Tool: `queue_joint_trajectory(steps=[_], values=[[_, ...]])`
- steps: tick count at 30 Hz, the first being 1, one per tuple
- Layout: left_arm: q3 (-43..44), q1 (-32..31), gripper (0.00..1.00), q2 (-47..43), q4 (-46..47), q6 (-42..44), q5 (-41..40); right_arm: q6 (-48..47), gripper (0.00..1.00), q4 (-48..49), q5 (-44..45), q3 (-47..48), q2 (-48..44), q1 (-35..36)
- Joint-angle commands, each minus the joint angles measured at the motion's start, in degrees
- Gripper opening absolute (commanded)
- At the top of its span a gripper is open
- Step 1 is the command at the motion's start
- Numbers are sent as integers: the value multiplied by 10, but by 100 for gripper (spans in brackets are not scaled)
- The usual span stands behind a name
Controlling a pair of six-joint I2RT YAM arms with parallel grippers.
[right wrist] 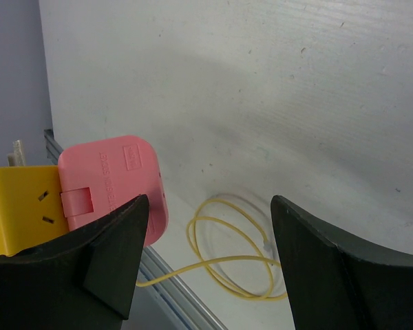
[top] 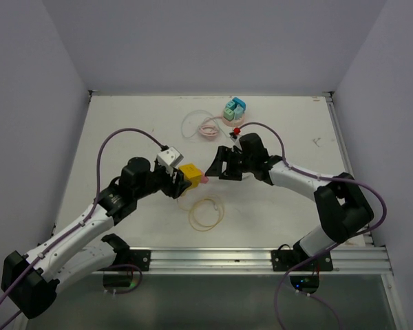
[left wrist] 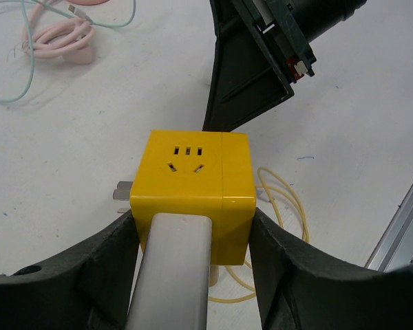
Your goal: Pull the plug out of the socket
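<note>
Top external shows me a white counter (top: 138,113) boxed by pale walls on three sides. My left gripper (top: 173,183) is clamped on the yellow socket cube (top: 190,174) near mid-counter, with the pink plug (top: 204,179) seated in the cube's right face. The right gripper (top: 219,169) is released, jaws wide, just beside the plug. Only the right wrist view shows the plug's flat back; the left wrist view shows the cube's spare outlets. A yellow cable loop (top: 206,213) lies near the front rail (top: 261,260), and open surface runs to the left wall.

The yellow socket cube (left wrist: 193,185) is smooth, glossy plastic; the pink plug (right wrist: 113,180) is duller plastic with moulded lettering. The white table (right wrist: 296,82) looks matt and scuffed, its near rail (top: 213,259) bare metal.
</note>
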Motion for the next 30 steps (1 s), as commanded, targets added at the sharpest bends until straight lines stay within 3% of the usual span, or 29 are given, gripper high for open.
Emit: queue_joint_trajectory(steps=[1,15,30], values=[[9,1,0,-17,105,5,-2,0,75,4,-6,-3,-14,-1],[6,1,0,-18,117,-7,-16,36,75,40,3,-37,-105,-9],[-5,1,0,-21,180,-54,-10,294,76,223,58,-133,-148,0]])
